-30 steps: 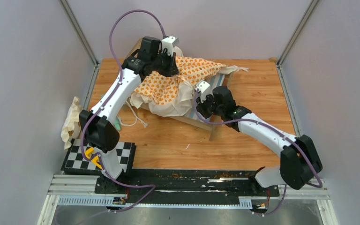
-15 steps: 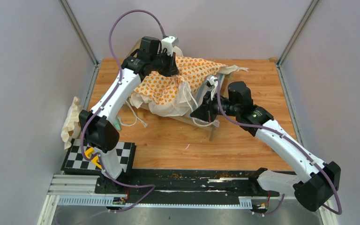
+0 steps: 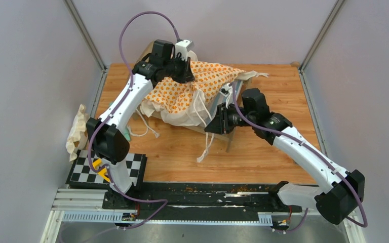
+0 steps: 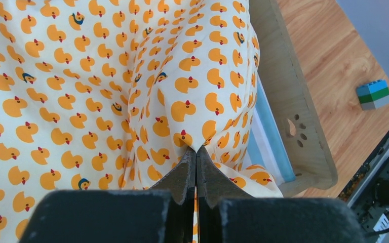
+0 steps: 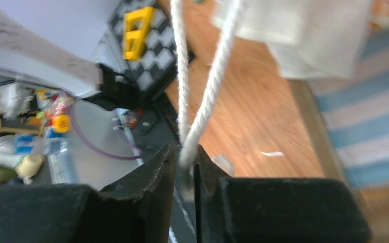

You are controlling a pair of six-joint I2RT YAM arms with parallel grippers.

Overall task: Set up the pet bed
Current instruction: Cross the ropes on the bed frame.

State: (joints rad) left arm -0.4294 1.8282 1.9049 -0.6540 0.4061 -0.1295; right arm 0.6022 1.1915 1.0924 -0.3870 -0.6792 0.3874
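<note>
Left wrist: left claw (image 4: 196, 152) pinches cushion (image 4: 81, 76); overhead hides pinch.

Bright, even light, soft shadows. My left wrist sees the pet bed (image 4: 288, 91) sharp; my right wrist sees blurry, smeared cords (image 5: 208, 96).
</note>
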